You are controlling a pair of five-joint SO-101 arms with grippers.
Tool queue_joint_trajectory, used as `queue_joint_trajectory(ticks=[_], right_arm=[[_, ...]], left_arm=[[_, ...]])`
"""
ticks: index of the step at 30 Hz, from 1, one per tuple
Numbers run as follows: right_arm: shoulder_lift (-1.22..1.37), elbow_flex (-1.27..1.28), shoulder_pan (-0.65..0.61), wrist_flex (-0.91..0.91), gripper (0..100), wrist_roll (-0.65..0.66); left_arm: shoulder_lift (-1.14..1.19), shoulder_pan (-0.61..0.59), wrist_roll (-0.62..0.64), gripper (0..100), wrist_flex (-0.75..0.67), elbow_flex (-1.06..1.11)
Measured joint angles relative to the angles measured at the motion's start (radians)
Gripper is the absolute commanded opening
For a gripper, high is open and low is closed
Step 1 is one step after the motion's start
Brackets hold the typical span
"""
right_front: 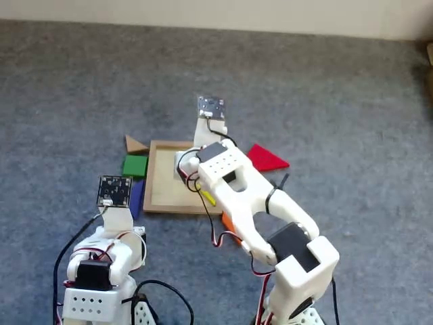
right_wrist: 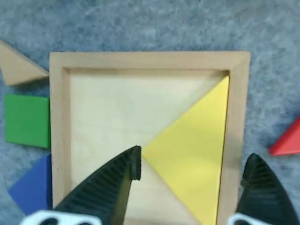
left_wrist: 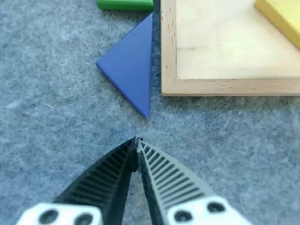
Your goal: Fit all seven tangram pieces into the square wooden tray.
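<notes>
**Left claw pinched shut by the blue triangle, right claw spread over the tray**

The left claw is closed tip to tip with nothing between its fingers, low over the grey tabletop. Just ahead of its tips lies the blue triangle. One of its edges runs just beside the outer wall of the wooden tray; whether they touch cannot be told. Beyond the blue piece sits the green square, cut off by that view's edge. The right wrist view takes in the whole green square. Past it is a pale wooden triangle by the tray's corner, itself cut off.

The tray holds one piece, the yellow triangle. Its long edge lies against the wall nearest the red triangle, and its point is at the tray's middle. The right claw hangs wide open above it, gripping nothing. One finger is over the triangle's point and the other is beyond the tray wall. In the high view the right arm covers much of the tray, leaving a sliver of yellow. The red triangle lies outside the tray, off that claw's right side. An orange piece peeks from under the arm, its shape hard to make out.
</notes>
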Motion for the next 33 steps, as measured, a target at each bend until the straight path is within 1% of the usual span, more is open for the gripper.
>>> queue_joint_trajectory(ticks=[5, 9, 16, 20, 24, 26, 29, 33], right_arm=[[-0.014, -0.049, 0.000, 0.095, 32.1, 0.064], [-0.089, -0.051, 0.021, 0.155, 32.1, 0.118], [-0.207, -0.052, 0.144, 0.256, 32.1, 0.261], [-0.212, -0.052, 0.206, 0.262, 32.4, 0.290], [-0.166, -0.052, 0.239, 0.259, 32.4, 0.288], [-0.104, -0.052, 0.255, 0.222, 32.4, 0.229], [-0.023, -0.052, 0.288, 0.112, 32.4, 0.110], [0.038, -0.052, 0.330, -0.026, 32.4, 0.080]], left_arm=[[0.000, 0.000, 0.000, 0, 0.000, 0.000], [0.000, 0.000, 0.000, 0, 0.000, 0.000], [0.000, 0.000, 0.000, 0, 0.000, 0.000], [0.000, 0.000, 0.000, 0, 0.000, 0.000], [0.000, 0.000, 0.000, 0, 0.000, 0.000], [0.000, 0.000, 0.000, 0, 0.000, 0.000], [0.000, 0.000, 0.000, 0, 0.000, 0.000], [0.000, 0.000, 0.000, 0, 0.000, 0.000]])
